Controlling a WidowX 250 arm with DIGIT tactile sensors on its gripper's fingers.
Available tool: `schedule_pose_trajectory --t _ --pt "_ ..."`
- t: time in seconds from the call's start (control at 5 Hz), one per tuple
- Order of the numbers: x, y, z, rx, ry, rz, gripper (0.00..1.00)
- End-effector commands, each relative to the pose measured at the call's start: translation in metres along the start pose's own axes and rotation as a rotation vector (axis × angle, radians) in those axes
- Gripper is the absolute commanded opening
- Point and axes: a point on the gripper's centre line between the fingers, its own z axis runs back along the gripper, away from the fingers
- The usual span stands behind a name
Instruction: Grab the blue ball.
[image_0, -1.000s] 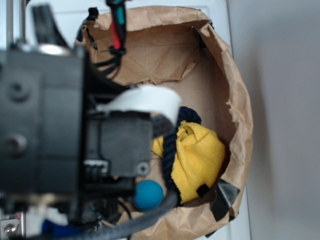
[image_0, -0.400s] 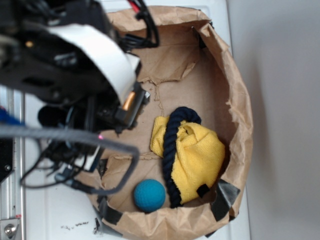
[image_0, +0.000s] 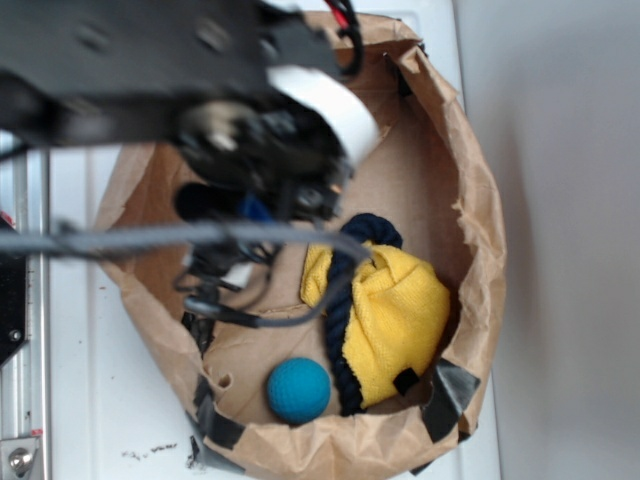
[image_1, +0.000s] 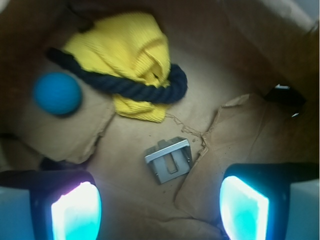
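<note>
the gripper (image_1: 160, 205) hangs with its jaws spread wide and nothing between them, the two glowing pads (image_1: 76, 212) framing bare brown paper at the bottom of the wrist view, which reads to me as a hand made ready to close but not yet over its target; straight ahead of the jaws lies a small grey metal clip (image_1: 169, 160) on the floor of the bag, beside a torn flap of paper, and it is not what the arm is after; the blue ball (image_1: 57, 93) sits well off to the upper left of that view, apart from the pads, resting on the paper in the low corner where the wall curves in, touching nothing that i can make out except the floor; just beside it the dark navy braided rope (image_1: 120, 85) drapes across the yellow cloth (image_1: 122, 47), so the ball's free side is the one away from the rope; from the outside camera the ball (image_0: 298, 389) is at the near edge of the paper bag (image_0: 480, 230), with the rope close along its right, and the arm's dark body (image_0: 200, 90) hovers over the far part of the bag, so i judge the jaws must shift across to the ball before closing
</note>
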Motion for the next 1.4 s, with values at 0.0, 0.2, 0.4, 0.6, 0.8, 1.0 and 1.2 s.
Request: schedule_pose_trajectory --t 0.0,0.2,0.4,0.6,0.8,1.0,1.2 --pt "0.045 -0.043 -0.016 0.000 -0.078 -0.120 1.00" --pt "0.050 -0.057 -0.005 -0.082 -0.182 -0.269 1.00" --pt "0.050 -0.057 -0.005 -0.082 -0.182 -0.269 1.00" --pt "0.050 -0.057 -0.005 -0.082 -0.182 -0.269 1.00" --pt "0.050 -0.057 -0.005 -0.082 -0.182 -0.269 1.00" --pt "0.050 -0.057 -0.005 -0.082 -0.182 -0.269 1.00" --pt "0.053 -0.051 -0.011 -0.071 -0.205 -0.308 1.00"
